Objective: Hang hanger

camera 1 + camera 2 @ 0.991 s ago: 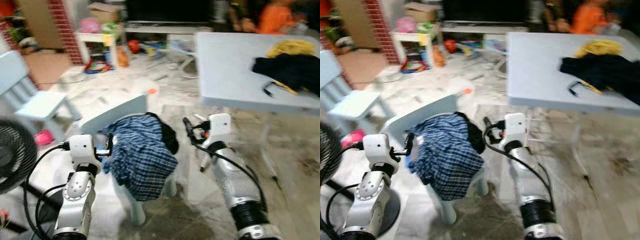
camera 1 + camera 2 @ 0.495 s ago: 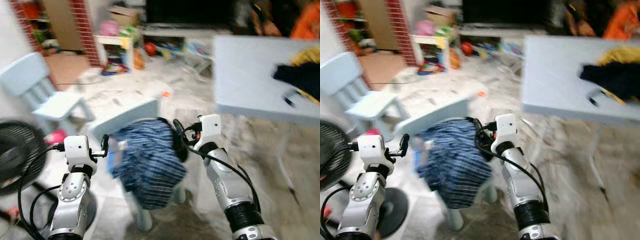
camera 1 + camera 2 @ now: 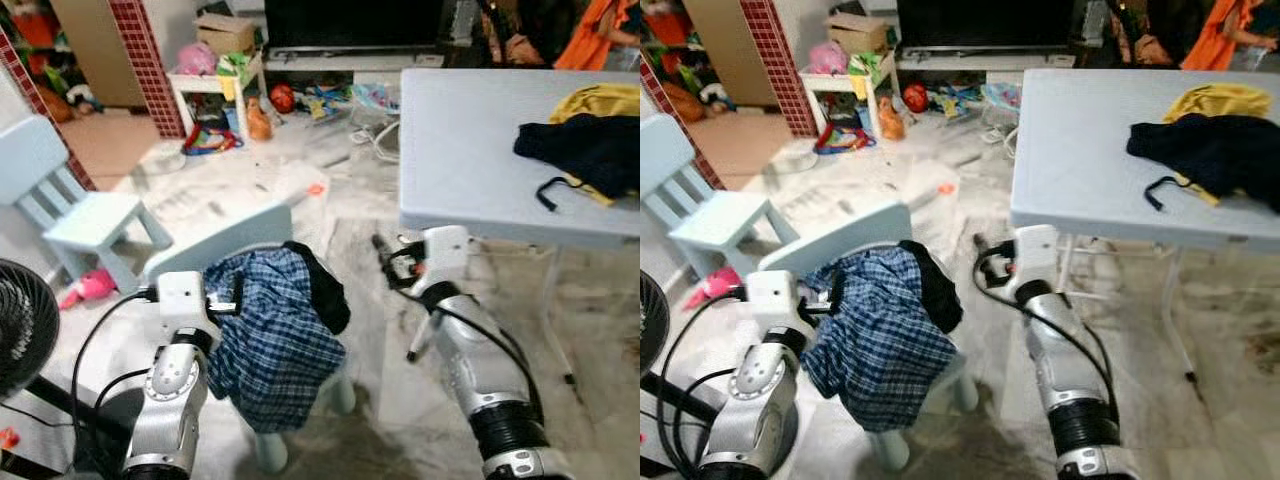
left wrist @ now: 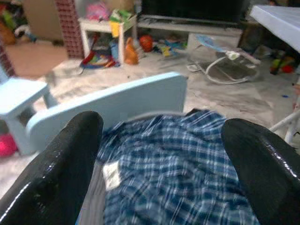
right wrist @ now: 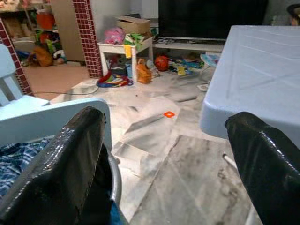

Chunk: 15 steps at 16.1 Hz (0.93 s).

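The left pincer (image 4: 159, 154) is spread wide with nothing between its fingers, aimed at the blue plaid shirt (image 3: 275, 340) draped over the seat of a pale blue child's chair (image 3: 225, 240). It hovers just beside the shirt's edge without touching it, which reads as a reach being lined up rather than a grip. The right pincer (image 5: 164, 164) is likewise wide open and empty, held forward between the chair and the grey tabletop (image 3: 460, 150), pointing across the littered floor toward the toy shelf (image 3: 215, 85).

A black garment (image 3: 320, 285) lies tucked under the shirt on the chair. The task's hanger (image 3: 548, 190) seems to be the dark hook poking out from the dark clothes (image 3: 585, 150) heaped on the tabletop, on top of a yellow cloth (image 3: 590, 100); I cannot be sure of that from here. It lies well apart from both pincers. A fan (image 3: 25, 330) stands on the robot's left. A person in orange (image 3: 600, 30) is behind the tabletop.
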Tool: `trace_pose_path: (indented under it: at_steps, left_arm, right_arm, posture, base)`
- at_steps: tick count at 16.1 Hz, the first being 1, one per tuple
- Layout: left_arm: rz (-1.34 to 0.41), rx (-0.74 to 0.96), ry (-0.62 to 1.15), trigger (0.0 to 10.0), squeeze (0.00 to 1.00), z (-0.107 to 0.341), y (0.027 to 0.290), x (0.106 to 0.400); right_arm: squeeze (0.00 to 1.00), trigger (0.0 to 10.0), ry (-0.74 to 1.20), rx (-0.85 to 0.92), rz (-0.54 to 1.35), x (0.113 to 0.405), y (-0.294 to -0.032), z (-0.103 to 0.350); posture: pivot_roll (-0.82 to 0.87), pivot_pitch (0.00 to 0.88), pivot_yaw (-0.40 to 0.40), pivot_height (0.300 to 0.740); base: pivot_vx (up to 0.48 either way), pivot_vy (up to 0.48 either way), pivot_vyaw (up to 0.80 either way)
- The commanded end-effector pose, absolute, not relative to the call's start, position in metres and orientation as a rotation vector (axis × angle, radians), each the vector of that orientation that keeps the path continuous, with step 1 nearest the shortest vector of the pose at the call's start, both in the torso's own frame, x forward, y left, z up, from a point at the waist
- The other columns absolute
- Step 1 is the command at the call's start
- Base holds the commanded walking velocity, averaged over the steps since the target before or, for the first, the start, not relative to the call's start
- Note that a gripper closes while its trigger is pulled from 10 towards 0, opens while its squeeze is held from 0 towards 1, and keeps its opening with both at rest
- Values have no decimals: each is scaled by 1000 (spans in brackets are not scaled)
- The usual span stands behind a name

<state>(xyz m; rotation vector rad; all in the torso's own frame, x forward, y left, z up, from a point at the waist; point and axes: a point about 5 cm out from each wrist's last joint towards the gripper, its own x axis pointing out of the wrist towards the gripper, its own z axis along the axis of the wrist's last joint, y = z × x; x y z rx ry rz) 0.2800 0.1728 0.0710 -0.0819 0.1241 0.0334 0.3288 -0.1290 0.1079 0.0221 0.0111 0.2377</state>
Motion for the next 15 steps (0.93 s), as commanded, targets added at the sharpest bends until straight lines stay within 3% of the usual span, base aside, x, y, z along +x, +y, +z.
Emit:
trace_pose_path:
  at_steps: [1,8,15]
  left_arm:
    - [91,-101,156,10000,0,68,184,279]
    - [283,-345,412,10000,0,39,201,259]
    - [258,-392,616,10000,0,21,206,257]
  right_arm:
    - [0,10000,-3,27,272,331,-118,113]
    - [0,10000,21,-5,320,329,-122,111]
    - [0,10000,-2,-43,384,325,-115,116]
  posture:
    - [-23,0,14,740]
    - [-11,0,-2,740]
    - [-33,0,-15,740]
  base:
    - [0,0,0]
    - [0,0,0]
    - [0,0,0]
